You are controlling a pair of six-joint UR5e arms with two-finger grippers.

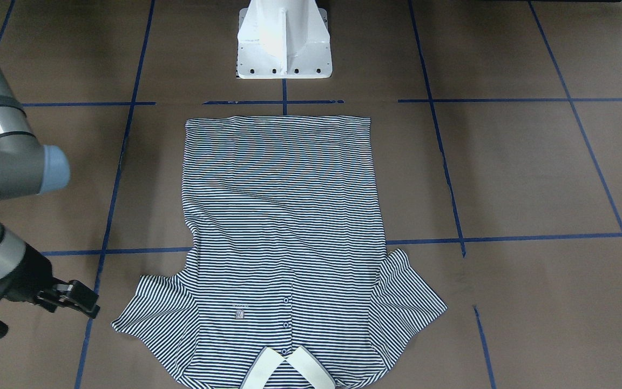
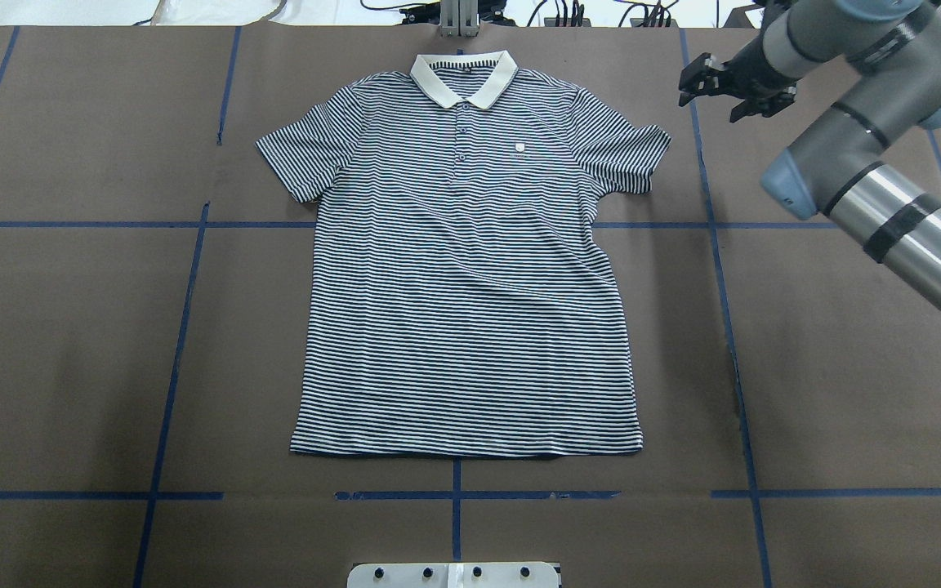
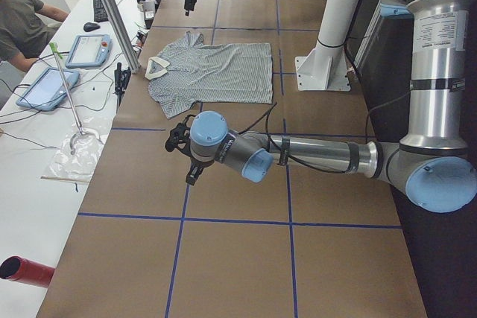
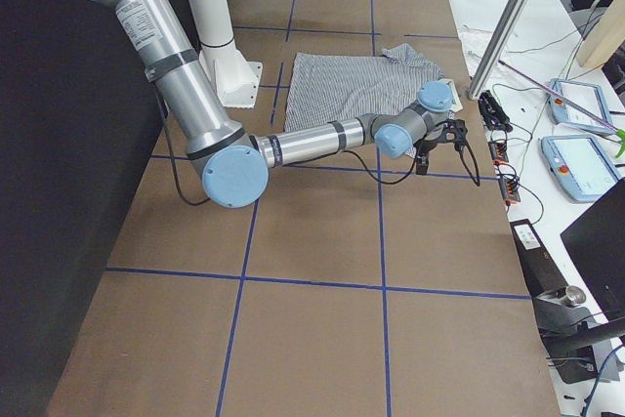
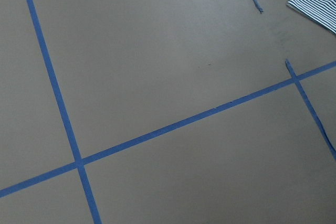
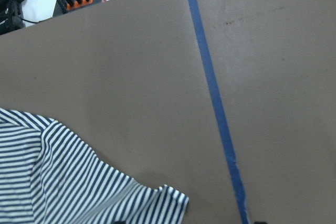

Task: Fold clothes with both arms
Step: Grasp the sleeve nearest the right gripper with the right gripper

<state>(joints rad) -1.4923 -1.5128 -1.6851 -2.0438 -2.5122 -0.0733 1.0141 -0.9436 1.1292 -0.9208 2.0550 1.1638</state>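
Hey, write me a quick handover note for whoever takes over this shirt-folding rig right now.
Polo shirt: flat on the table, front up, collar away from the robot, both sleeves spread.
Right gripper: open, empty, beside one sleeve, not touching it.
Left gripper: over the table, off the shirt's other side; open.
Done: no fold yet.
Left: all the folding.

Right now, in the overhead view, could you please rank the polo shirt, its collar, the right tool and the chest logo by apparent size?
1. polo shirt
2. collar and right tool: alike in size, and the tool seems nearer the camera, so unranked
3. chest logo
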